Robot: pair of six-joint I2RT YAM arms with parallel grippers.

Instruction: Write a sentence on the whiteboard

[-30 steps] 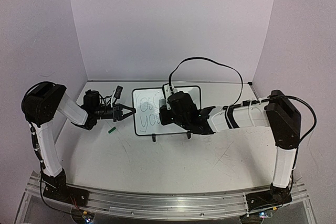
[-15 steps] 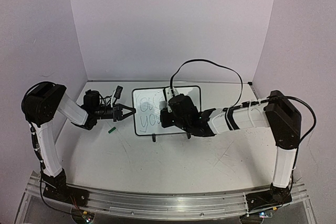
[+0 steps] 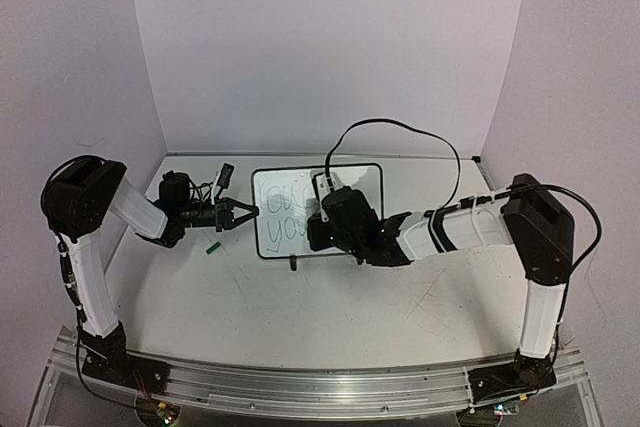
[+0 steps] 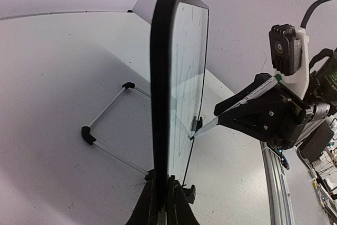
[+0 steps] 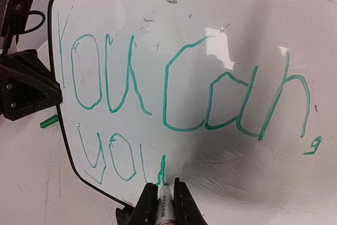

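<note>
The whiteboard (image 3: 262, 215) stands tilted on its wire feet at mid-table. My left gripper (image 3: 250, 212) is shut on the board's left edge; in the left wrist view the black frame (image 4: 159, 77) runs up from between its fingers (image 4: 162, 183). My right gripper (image 5: 165, 185) is shut on a green marker (image 5: 165, 204), its tip touching the board. The sentence (image 5: 166, 93) reads "You can," in green, with "you" below it; the tip is on the last stroke of that "u". From the side the marker (image 4: 247, 94) slants down to the board.
A green marker cap (image 3: 212, 245) lies on the table left of the board, also seen as a cap (image 5: 48, 122) in the right wrist view. The board's wire stand (image 4: 88, 134) juts out behind it. Purple walls enclose the table.
My right gripper has slid a little toward the board's lower edge with the marker, drawing the stroke of the "u". The left arm and the board have stayed still.
</note>
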